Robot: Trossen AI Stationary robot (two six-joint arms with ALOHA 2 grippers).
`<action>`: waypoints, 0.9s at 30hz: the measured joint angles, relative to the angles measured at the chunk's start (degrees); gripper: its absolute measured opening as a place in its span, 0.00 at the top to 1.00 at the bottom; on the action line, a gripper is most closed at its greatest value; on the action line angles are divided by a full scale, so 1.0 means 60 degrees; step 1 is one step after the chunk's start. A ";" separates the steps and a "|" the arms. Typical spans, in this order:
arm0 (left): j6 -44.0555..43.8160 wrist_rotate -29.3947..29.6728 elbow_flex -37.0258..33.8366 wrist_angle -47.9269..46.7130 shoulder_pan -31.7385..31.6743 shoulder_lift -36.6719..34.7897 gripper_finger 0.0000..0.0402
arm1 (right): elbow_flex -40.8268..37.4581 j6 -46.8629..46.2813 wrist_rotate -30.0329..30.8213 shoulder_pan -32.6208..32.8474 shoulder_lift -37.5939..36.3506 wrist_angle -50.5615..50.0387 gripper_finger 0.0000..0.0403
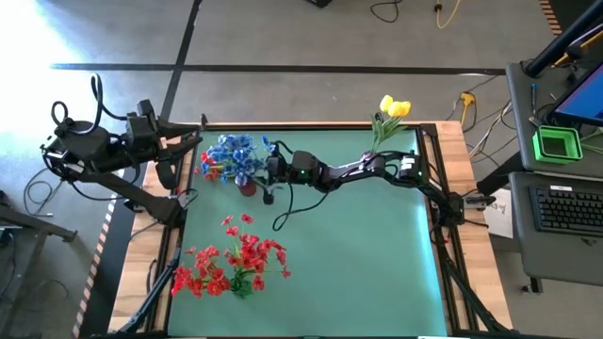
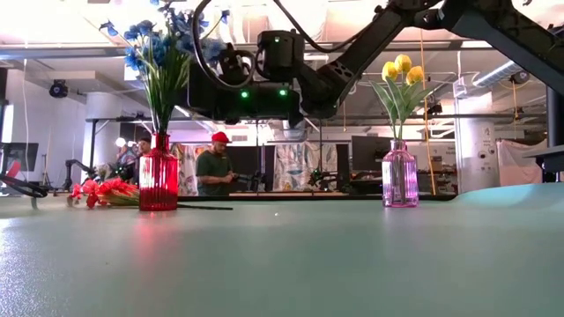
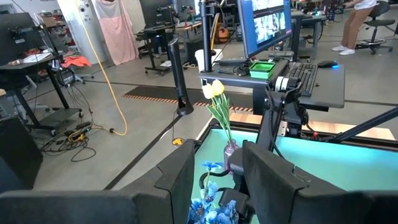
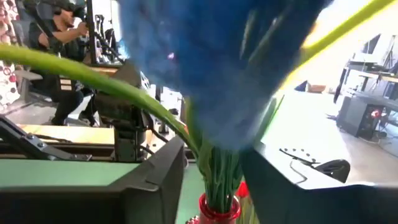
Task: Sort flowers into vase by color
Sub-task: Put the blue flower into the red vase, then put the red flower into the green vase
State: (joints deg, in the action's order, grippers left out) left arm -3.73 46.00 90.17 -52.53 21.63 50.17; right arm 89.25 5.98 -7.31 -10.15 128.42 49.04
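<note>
The blue flowers (image 1: 236, 157) stand upright in the red vase (image 2: 159, 183), stems vertical. The right end effector (image 1: 270, 170), fingers parted either side of the stems, grips nothing; the left end effector (image 1: 193, 154) waits partly open.

Blue flowers (image 4: 224, 56) blurred up close; red vase (image 4: 219, 213) cut off below

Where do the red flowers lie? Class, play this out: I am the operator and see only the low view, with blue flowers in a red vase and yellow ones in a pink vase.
Observer: From above, the red flowers lie loose in a heap on the table, on its left half, in no vase.
Operator: Which arm hangs over the red vase?
Observer: The right arm. The right tool is open, its fingers either side of the blue flowers at their stems.
Operator: And the other arm?
Observer: The left tool is open and empty at the table's left edge.
</note>
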 joint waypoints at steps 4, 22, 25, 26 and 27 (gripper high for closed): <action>0.0000 0.0000 0.0000 -0.0003 0.0001 0.0000 0.69 | -0.0100 -0.0011 -0.0012 0.0000 0.0000 0.0008 0.54; -0.0004 0.0642 0.0002 -0.0038 0.0003 0.0062 0.69 | -0.0120 -0.0054 -0.0025 0.0000 -0.0603 -0.2514 0.35; -0.0003 0.0743 0.0001 -0.0036 0.0003 0.0087 0.69 | -0.0139 0.0048 -0.0023 -0.0023 -0.0708 -0.2958 0.35; -0.0004 0.0743 0.0000 -0.0036 0.0003 0.0087 0.69 | -0.0148 0.0114 -0.0021 -0.0029 -0.0741 -0.3110 0.35; -0.0004 0.0743 0.0000 -0.0036 0.0003 0.0091 0.69 | -0.0153 0.0151 -0.0025 -0.0044 -0.0773 -0.3215 0.35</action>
State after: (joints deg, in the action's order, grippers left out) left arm -3.75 50.46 90.17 -52.75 21.65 50.72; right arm 88.33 6.88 -7.45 -10.41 123.78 29.75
